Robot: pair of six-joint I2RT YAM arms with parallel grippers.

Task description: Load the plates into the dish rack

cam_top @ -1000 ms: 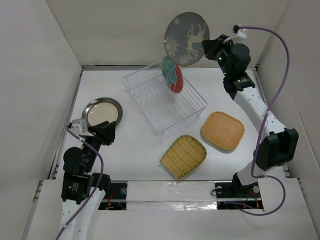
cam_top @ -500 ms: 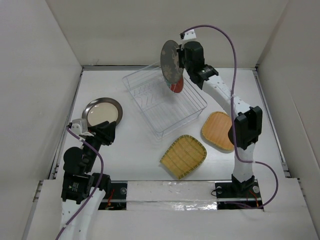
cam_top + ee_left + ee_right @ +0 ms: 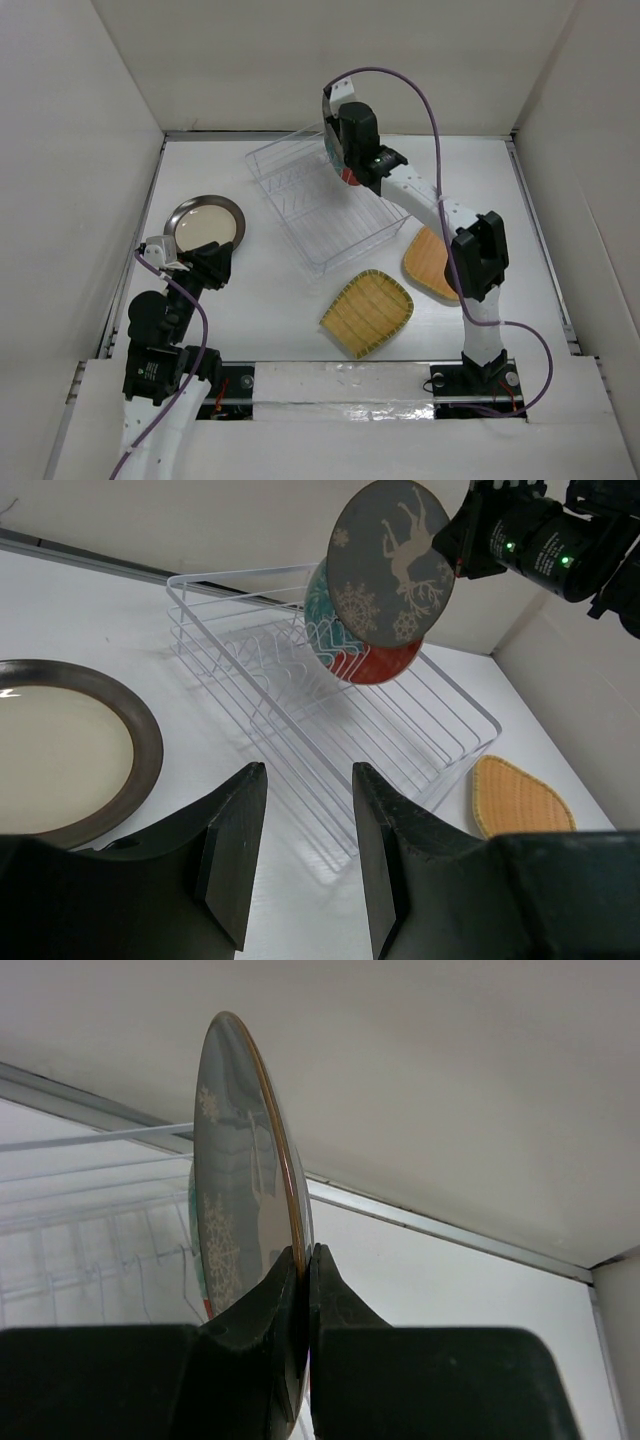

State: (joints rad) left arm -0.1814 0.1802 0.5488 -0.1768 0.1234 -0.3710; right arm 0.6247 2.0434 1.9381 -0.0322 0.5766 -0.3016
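My right gripper (image 3: 336, 138) (image 3: 303, 1260) is shut on the rim of the dark grey plate (image 3: 327, 118) (image 3: 235, 1210) with a reindeer pattern. It holds the plate upright above the far end of the clear wire dish rack (image 3: 285, 215) (image 3: 440, 750). The grey plate (image 3: 390, 570) hangs just in front of the red plate with teal flower (image 3: 350, 660) (image 3: 347, 177), which stands upright in the rack. My left gripper (image 3: 215, 262) (image 3: 308, 770) is open and empty, next to the metallic-rimmed cream plate (image 3: 205, 225) (image 3: 60, 750).
The yellow ribbed square plate (image 3: 367, 313) lies in front of the rack. The orange rounded-square plate (image 3: 428, 262) (image 3: 515, 795) lies to the rack's right, partly under my right arm. White walls close in the table at the left, back and right.
My right arm has swung left from the back right with the grey plate. The plate now sits edge-on over the rack's far end, close to the red plate. The left arm has not moved.
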